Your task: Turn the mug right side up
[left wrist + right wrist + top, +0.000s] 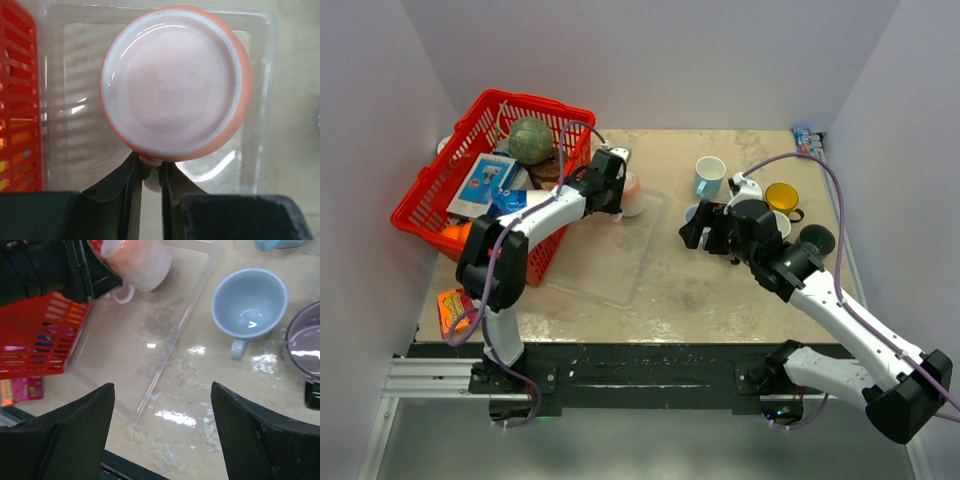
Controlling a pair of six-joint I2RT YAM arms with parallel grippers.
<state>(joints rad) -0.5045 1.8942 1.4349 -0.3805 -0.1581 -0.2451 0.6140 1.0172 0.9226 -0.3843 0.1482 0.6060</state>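
Observation:
The pink mug hangs over the far end of the clear plastic tray. My left gripper is shut on its handle. In the left wrist view the mug turns a round face with a white ring to the camera, and my fingers pinch the handle below it. I cannot tell whether that face is the mouth or the base. In the right wrist view the mug is tilted above the tray. My right gripper is open and empty over the table, right of the tray.
A red basket full of items stands left of the tray. A light blue mug, a white mug, a yellow mug and a black one stand at the right. An orange packet lies at the near left.

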